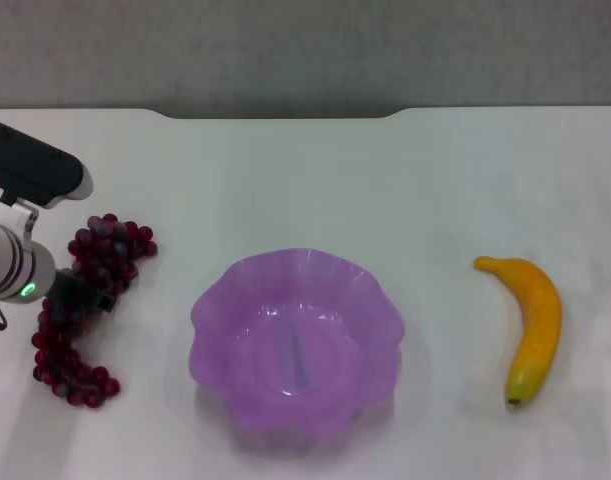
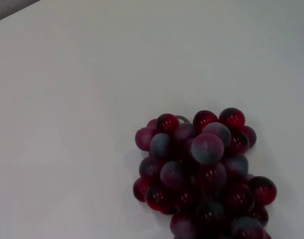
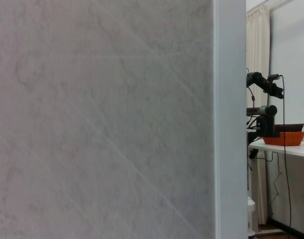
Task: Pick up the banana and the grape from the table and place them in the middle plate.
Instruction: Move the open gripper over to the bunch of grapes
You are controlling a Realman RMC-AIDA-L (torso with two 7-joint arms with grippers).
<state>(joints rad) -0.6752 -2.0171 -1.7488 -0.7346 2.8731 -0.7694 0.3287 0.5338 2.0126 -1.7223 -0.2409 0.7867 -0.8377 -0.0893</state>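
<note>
The grape bunch (image 1: 90, 300) lies on the white table (image 1: 315, 180) at the left, long and dark red. My left gripper (image 1: 88, 295) is down over the middle of the bunch, left of the plate. The left wrist view shows the bunch's upper end (image 2: 201, 169) close below the camera. The purple scalloped middle plate (image 1: 217, 300) stands at the centre front, empty. The banana (image 1: 535, 325) lies on the table to the right of the plate, dark end toward the front. My right gripper is out of view; its wrist camera faces a grey wall (image 3: 102, 119).
A dark gap (image 1: 285, 112) runs along the table's far edge. White tabletop lies between the plate and the banana and behind the plate. In the right wrist view a far table with an orange basket (image 3: 285, 138) stands beyond the wall.
</note>
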